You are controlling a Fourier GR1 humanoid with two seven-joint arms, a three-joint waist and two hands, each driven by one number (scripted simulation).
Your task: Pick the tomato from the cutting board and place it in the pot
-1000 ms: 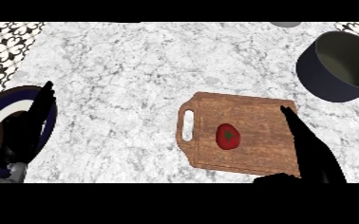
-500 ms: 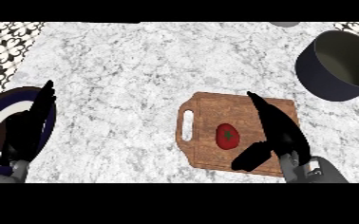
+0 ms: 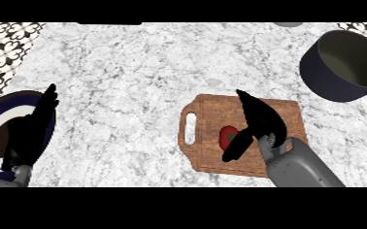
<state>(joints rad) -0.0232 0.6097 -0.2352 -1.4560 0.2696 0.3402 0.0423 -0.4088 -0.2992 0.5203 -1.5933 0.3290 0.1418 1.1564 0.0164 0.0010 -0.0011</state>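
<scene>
Plate (image 3: 37, 107) first, at the left edge of the frame: you see its dark blue rim curving behind the left hand (image 3: 28, 128), which rests there with fingers straight and upward, holding nothing and well apart from the work. Moving right across the marble counter (image 3: 136, 73), you reach the wooden cutting board (image 3: 208, 116) in the lower centre-right, its slotted handle on the left side. The tomato (image 3: 228, 136) lies on the board, just right of that handle slot, red with a small green stem mark.

The right hand (image 3: 259, 119) is directly over the board, fingers spread apart and pointing to the upper left, thumb reaching down and left. The tomato sits at the hand's left side, just beside the thumb and partly covered by it; you cannot tell whether they touch. Nothing is clasped yet.

So the right hand is by far the nearer one, and the tomato lies a little left of and below its palm in the frame. You would judge the closing of the fingers round it as the step in hand.

The dark pot (image 3: 337, 68) waits at the upper right, well apart from the board.
</scene>
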